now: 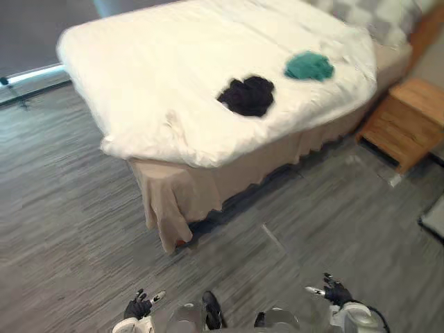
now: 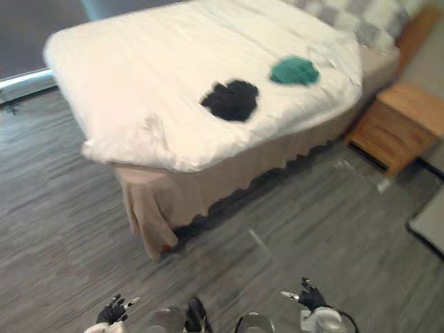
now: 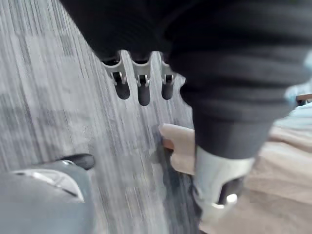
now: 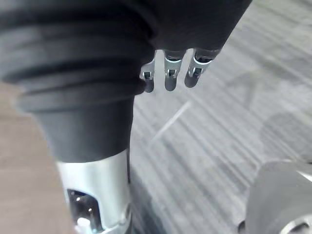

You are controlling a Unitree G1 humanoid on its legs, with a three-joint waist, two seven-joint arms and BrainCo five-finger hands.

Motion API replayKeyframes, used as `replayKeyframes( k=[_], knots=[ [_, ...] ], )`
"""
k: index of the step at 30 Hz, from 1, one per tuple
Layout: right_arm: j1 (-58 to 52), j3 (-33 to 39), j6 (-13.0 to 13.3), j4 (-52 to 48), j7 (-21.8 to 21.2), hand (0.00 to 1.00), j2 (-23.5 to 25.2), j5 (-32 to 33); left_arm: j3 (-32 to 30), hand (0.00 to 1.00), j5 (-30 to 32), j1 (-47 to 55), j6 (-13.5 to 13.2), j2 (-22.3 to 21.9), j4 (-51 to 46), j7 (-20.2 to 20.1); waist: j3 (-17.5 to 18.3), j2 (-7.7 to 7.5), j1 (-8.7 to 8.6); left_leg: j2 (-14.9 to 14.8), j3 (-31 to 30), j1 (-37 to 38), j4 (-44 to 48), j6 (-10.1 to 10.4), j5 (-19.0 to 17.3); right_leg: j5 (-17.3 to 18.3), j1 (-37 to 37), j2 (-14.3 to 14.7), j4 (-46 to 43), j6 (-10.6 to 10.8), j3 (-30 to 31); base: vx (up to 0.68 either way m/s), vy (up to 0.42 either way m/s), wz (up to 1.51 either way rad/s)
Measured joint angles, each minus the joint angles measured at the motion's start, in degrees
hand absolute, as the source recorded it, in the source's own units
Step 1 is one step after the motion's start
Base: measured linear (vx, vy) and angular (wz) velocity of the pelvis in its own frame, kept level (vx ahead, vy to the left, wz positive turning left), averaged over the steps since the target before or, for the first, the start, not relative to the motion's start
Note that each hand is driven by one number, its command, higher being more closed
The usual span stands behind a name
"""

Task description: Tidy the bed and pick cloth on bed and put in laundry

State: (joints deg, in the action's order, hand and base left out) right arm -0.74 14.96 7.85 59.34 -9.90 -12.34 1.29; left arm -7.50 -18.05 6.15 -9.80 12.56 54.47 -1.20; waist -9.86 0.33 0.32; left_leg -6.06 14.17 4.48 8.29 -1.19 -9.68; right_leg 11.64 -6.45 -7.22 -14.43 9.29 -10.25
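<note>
While the black cloth (image 1: pixel 248 95) and the green cloth (image 1: pixel 309 66) lie on the bed (image 1: pixel 139 62), the left hand (image 1: pixel 137 307) and the right hand (image 1: pixel 336 292) hang above the floor (image 1: pixel 69 208), well apart from the bed, fingers (image 3: pixel 143 83) loosely straight, holding nothing.

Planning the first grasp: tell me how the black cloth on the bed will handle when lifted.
The black cloth lies crumpled in soft folds, so it is probably floppy and will dangle. It is a small heap on the bed, so likely light.
</note>
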Motion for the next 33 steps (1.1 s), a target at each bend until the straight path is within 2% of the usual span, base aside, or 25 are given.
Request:
replayKeyframes(
  k=[1,2,3,4,5,6,7,8,9,10,11,12,13,14,15,19,21,24,25,26,27,28,30,33],
  knots=[
    [-0.2,0.0,-0.1,0.0,0.2,0.0,0.4,0.5,0.0,0.0,0.0,-0.4,0.0,0.2,0.0,0.0,0.0,-0.44,-0.02,-0.2,-1.6,0.1,-0.3,0.8,-0.3,-2.1,-0.7,0.2,3.6,0.3,3.2,0.43,-0.286,1.54],
    [-0.6,-0.5,-0.8,0.1,1.0,0.0,1.8,1.7,-0.1,0.0,0.0,-0.5,0.3,1.4,0.1,0.3,0.0,-1.96,0.02,-0.3,-4.6,0.3,-0.1,2.8,-1.1,-7.0,-2.4,0.1,8.1,2.0,10.0,0.35,-0.269,1.14],
    [-0.9,-0.8,-1.1,0.1,1.2,0.0,2.2,1.7,-0.1,0.0,0.0,-0.3,0.5,1.7,0.1,0.5,-0.2,-2.4,0.04,-0.4,-5.4,0.8,-0.1,3.5,-1.6,-8.7,-2.3,0.1,8.5,2.1,11.3,0.43,-0.386,1.31],
    [-2.0,-2.1,-2.0,0.1,1.4,0.0,3.2,2.2,-0.5,0.0,0.0,0.6,0.8,2.4,0.1,1.1,0.3,-3.81,0.21,-0.3,-7.1,2.2,0.3,5.6,-2.9,-13.5,-1.8,-0.2,8.5,0.7,12.2,0.57,-0.578,1.12],
    [-3.5,-3.3,-2.9,0.2,1.2,0.0,4.3,2.7,-1.4,0.0,-0.1,2.4,0.9,3.6,0.2,1.0,1.7,-6.73,0.18,0.8,-7.2,3.6,1.0,8.1,-4.7,-15.6,-1.3,-1.5,6.2,-0.9,11.2,0.49,-0.501,0.89],
    [-3.3,-3.4,-3.6,0.6,1.2,0.0,3.7,3.5,-2.4,0.0,-0.2,2.6,0.9,2.4,0.6,1.0,1.7,-5.44,0.98,-0.5,-7.1,4.1,1.7,9.1,-5.7,-13.1,-0.8,-0.7,5.2,-2.1,10.1,0.47,-0.477,0.47],
    [-2.4,-3.4,-4.5,0.5,1.1,0.0,2.2,4.2,-3.4,0.0,-0.6,3.1,0.8,0.1,1.0,0.8,1.7,-2.23,1.05,-3.8,-6.8,3.3,3.4,10.1,-6.2,-13.0,-0.1,1.9,5.4,-3.0,8.6,0.25,-0.261,0.18],
    [-2.0,-3.3,-5.1,0.2,0.7,0.0,1.2,4.8,-3.4,0.0,-0.8,3.5,0.5,-1.3,1.2,0.1,1.4,-0.59,0.83,-5.2,-6.0,2.6,4.7,10.1,-6.2,-11.9,1.0,2.8,6.6,-4.3,7.3,0.4,-0.432,0.49],
    [-1.1,-2.0,-6.7,0.3,-0.1,0.0,-0.9,5.7,-3.3,0.0,-1.1,3.2,0.5,-4.0,1.4,-0.7,0.7,1.94,0.33,-7.4,-3.3,1.5,6.6,11.5,-4.7,-11.3,2.1,4.4,7.7,-5.5,5.8,0.28,-0.332,0.51],
    [-1.0,-1.7,-7.1,0.3,-0.2,0.0,-1.2,6.0,-3.3,0.0,-1.1,3.3,0.5,-4.5,1.4,-0.9,0.6,2.18,0.35,-7.5,-2.3,1.2,7.3,11.2,-3.8,-11.2,2.5,4.4,7.9,-5.9,5.7,0.24,-0.304,0.29],
    [-0.9,-1.6,-7.5,0.3,-0.2,0.0,-1.3,6.8,-3.2,0.0,-1.1,4.0,0.4,-5.1,1.4,-1.6,0.7,1.77,0.4,-6.9,-1.0,0.5,7.5,10.7,-2.5,-10.9,2.8,3.7,8.1,-6.5,5.8,0.11,-0.161,-0.14],
    [-0.4,-1.4,-7.8,0.4,-0.3,0.0,-1.4,8.0,-3.2,0.0,-1.0,4.4,0.1,-5.8,1.3,-1.5,0.7,1.69,0.31,-5.3,-0.4,1.3,3.6,9.3,-1.4,-10.9,2.7,3.4,8.4,-6.7,6.1,0.12,-0.146,-0.23],
    [-0.3,-1.1,-7.9,0.4,-0.3,0.0,-1.8,8.2,-3.0,0.0,-1.0,4.3,0.0,-5.9,1.3,-1.5,0.7,1.8,0.13,-4.8,0.1,1.7,1.2,8.4,0.0,-10.9,2.8,3.5,8.7,-7.0,6.1,0.09,-0.078,-0.17],
    [-0.5,0.3,-8.2,0.5,-0.2,0.0,-1.1,8.4,-2.6,0.0,-1.1,3.6,0.0,-5.9,1.3,-1.3,0.8,1.98,-0.37,-4.3,2.7,2.2,-2.6,8.6,2.1,-11.0,3.0,4.0,9.2,-7.0,5.8,0.09,-0.055,0.09],
    [-0.9,0.7,-8.3,0.7,-0.2,0.0,-0.7,8.4,-2.6,0.0,-1.1,2.9,0.0,-5.9,1.3,-1.3,0.8,2.07,-0.89,-4.3,2.6,3.2,-4.5,9.3,3.1,-11.0,3.7,4.2,9.9,-7.1,5.1,0.08,-0.03,0.28],
    [-3.1,3.1,-8.6,2.7,0.1,0.0,1.2,8.4,-3.7,0.0,-0.9,1.3,0.1,-5.4,1.4,1.2,1.1,1.03,-1.2,-4.3,2.7,3.5,-7.0,9.5,3.2,-12.0,5.1,4.3,13.0,-7.0,3.1,0.01,0.024,0.22],
    [-4.8,3.7,-9.0,2.9,0.0,0.0,1.6,7.9,-6.9,0.0,-0.6,1.0,-0.6,-4.6,1.2,2.9,1.3,0.77,-1.34,-4.1,2.7,3.6,-8.4,9.8,3.0,-13.2,6.1,4.2,15.2,-6.5,2.6,-0.02,0.051,0.22],
    [-6.6,5.2,-9.0,2.9,-0.2,0.0,2.1,7.8,-14.3,0.0,-1.0,0.6,-2.3,0.7,0.0,5.1,2.0,0.75,-1.22,-3.5,3.0,3.7,-9.2,10.0,3.1,-14.5,7.0,3.7,17.5,-6.1,1.9,-0.01,0.031,0.04],
    [-7.3,5.2,-8.9,2.9,-0.2,0.0,2.3,7.8,-16.8,0.0,-1.3,0.5,-3.2,4.0,-1.3,5.8,2.5,0.41,-1.21,-3.6,3.1,3.9,-9.2,10.1,3.1,-14.8,7.6,3.5,18.2,-6.0,1.8,0.0,0.0,0.0],
    [-8.5,5.1,-8.8,2.8,-0.1,0.0,2.6,7.9,-19.3,0.0,-1.4,0.1,-5.1,8.8,-4.2,6.6,3.2,0.78,-0.96,-3.6,4.0,4.5,-9.3,10.1,3.2,-15.2,8.4,3.5,19.1,-6.0,1.8,0.0,0.0,0.0],
    [-9.2,5.0,-8.7,2.7,-0.1,0.0,2.9,7.9,-20.3,0.0,-1.4,-0.1,-6.0,11.5,-6.8,6.8,3.8,0.97,-0.85,-3.6,4.6,4.8,-9.4,10.2,3.2,-15.2,8.8,3.5,19.4,-6.0,1.9,0.01,0.011,-0.06],
    [-10.3,4.5,-8.4,2.5,0.4,0.0,3.2,8.3,-20.7,0.0,-1.4,-1.2,-7.9,14.5,-10.2,7.4,5.2,1.35,-0.73,-3.6,5.3,4.9,-9.8,10.3,3.3,-15.3,8.7,3.5,19.5,-5.9,1.9,0.0,0.007,-0.05],
    [-11.2,2.6,-8.3,2.2,1.4,0.0,3.3,8.8,-20.5,0.0,-1.2,-3.8,-10.2,17.9,-15.4,7.7,6.4,1.92,-0.42,-3.6,6.5,5.5,-10.3,10.5,3.4,-15.3,8.8,3.4,19.5,-5.9,2.2,0.01,0.01,-0.1],
    [-11.9,0.8,-8.3,0.9,2.2,0.0,3.3,9.0,-18.3,0.0,0.2,-9.4,-11.1,21.3,-22.3,7.3,7.3,2.71,-0.52,-3.8,7.9,5.8,-10.3,10.7,3.5,-15.3,9.0,3.4,19.6,-5.9,2.3,-0.01,0.002,-0.04]
  ],
)
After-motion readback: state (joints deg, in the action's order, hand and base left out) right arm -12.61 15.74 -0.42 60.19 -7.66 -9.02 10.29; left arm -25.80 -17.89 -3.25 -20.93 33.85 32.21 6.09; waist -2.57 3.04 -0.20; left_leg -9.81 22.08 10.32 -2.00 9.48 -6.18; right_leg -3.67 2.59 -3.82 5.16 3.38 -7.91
